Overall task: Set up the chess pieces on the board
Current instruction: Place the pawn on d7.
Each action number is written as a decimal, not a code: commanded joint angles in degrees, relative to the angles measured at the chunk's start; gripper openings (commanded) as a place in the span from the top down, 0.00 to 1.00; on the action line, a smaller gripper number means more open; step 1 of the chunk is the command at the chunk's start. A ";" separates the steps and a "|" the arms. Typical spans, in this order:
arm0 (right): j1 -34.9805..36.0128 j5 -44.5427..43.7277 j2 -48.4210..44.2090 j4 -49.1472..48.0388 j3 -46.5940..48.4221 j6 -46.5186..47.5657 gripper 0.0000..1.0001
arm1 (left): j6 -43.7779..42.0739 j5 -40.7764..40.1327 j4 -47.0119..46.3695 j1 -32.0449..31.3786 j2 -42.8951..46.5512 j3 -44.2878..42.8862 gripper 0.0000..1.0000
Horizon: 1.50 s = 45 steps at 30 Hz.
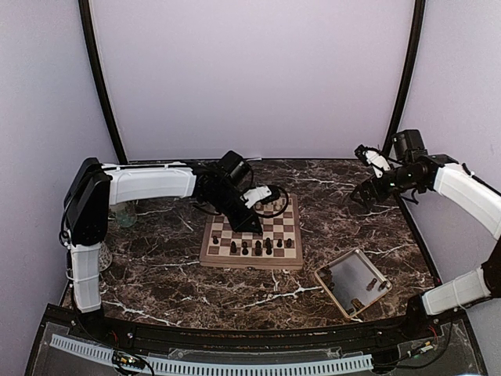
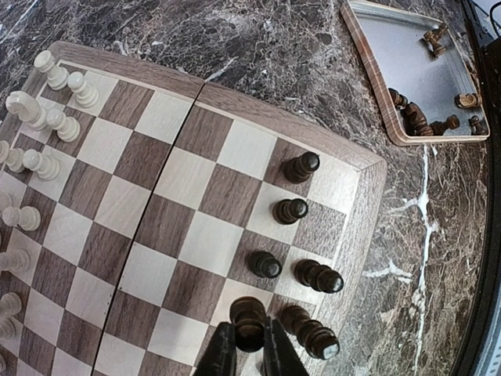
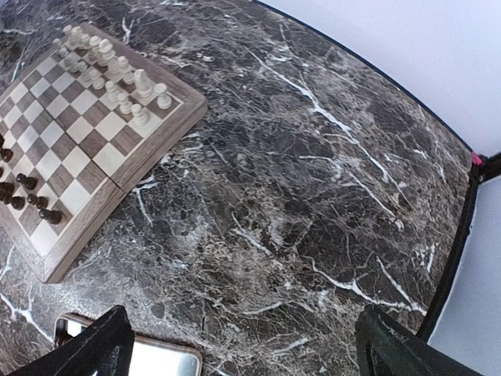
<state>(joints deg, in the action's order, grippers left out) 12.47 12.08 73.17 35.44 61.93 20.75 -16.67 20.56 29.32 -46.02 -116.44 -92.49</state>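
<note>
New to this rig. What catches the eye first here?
The chessboard sits mid-table: cream pieces line its far side, and only a few dark pieces stand on the near side. The left hand is shut on another dark chessman right above those squares. To the right, a tray holds more of them, and the right hand hangs wide open over the marble table.

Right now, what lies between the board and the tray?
Only bare marble tabletop separates the board and the tray, shown in the left wrist view.
</note>
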 commanded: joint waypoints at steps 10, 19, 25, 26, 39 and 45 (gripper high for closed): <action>-1.66 9.63 0.34 -0.11 -1.82 0.76 0.20 | -3.51 -4.54 5.26 -2.07 -1.22 -1.82 0.85; -1.66 10.38 1.09 0.33 -1.99 0.46 0.23 | -3.92 -6.15 6.35 -3.54 -4.37 -3.88 0.84; -1.70 11.57 2.20 0.56 -1.69 0.48 0.23 | -4.01 -7.34 6.54 -3.73 -4.76 -3.94 0.83; -1.66 11.79 2.43 0.70 -1.56 0.51 0.23 | -3.98 -7.51 6.58 -3.73 -4.76 -4.01 0.83; -1.65 13.31 3.82 1.47 -1.09 0.65 0.24 | -2.91 -9.76 6.49 -3.73 -5.04 -4.24 0.82; -1.66 14.49 3.56 2.09 -0.96 0.99 0.24 | -2.68 -9.70 7.29 -3.73 -5.02 -4.36 0.71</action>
<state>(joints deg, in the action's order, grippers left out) 10.72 24.67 76.42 37.28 60.18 20.95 -19.70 10.48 34.46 -49.52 -121.32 -95.55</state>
